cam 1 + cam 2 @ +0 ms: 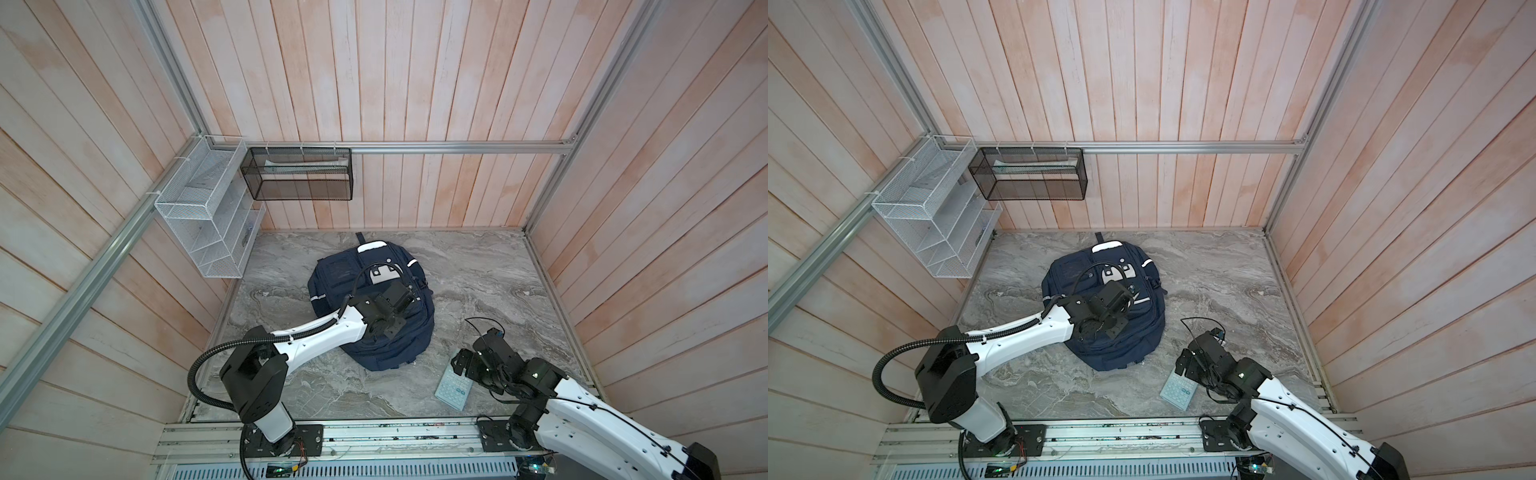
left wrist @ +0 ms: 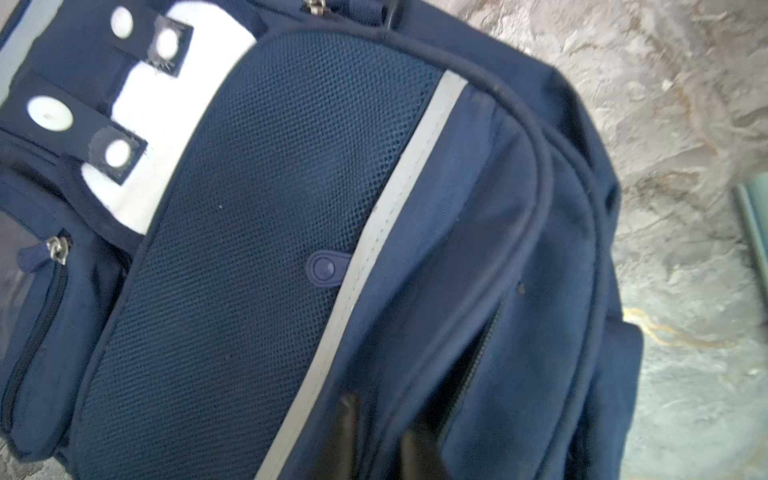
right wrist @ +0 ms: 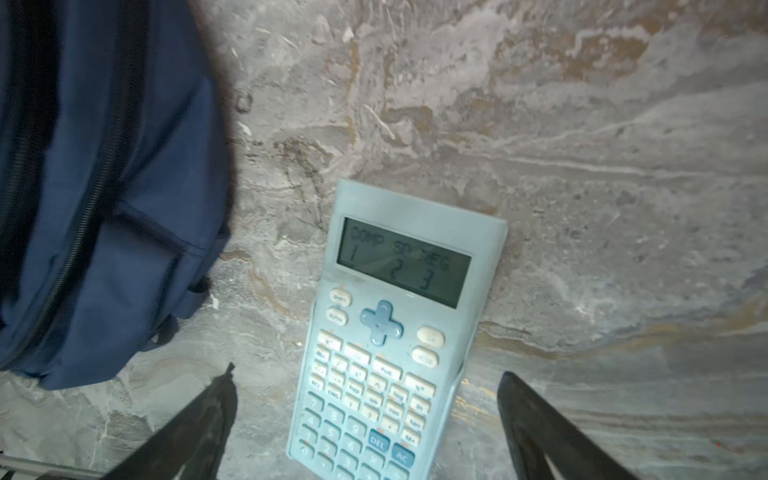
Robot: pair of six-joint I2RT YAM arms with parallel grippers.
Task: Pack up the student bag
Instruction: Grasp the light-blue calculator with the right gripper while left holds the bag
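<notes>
so the student bag (image 1: 386, 349) lies flat mid tabletop (image 1: 498, 282), left tool (image 2: 382, 415) looks pinched shut on a fold by its zipper (image 2: 478, 361), right tool (image 3: 368, 370) gapes over the calculator (image 1: 453, 386) at the bag's 4 o'clock, and I reckon the thin fabric could slip free or the flat calculator skate away on closing

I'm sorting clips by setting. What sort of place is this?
Most likely a robot test cell rather than a classroom: plank walls boxed by an aluminium frame, two robot arms bolted to a base rail, and a student bag and calculator staged on a marble-look tabletop.
</notes>
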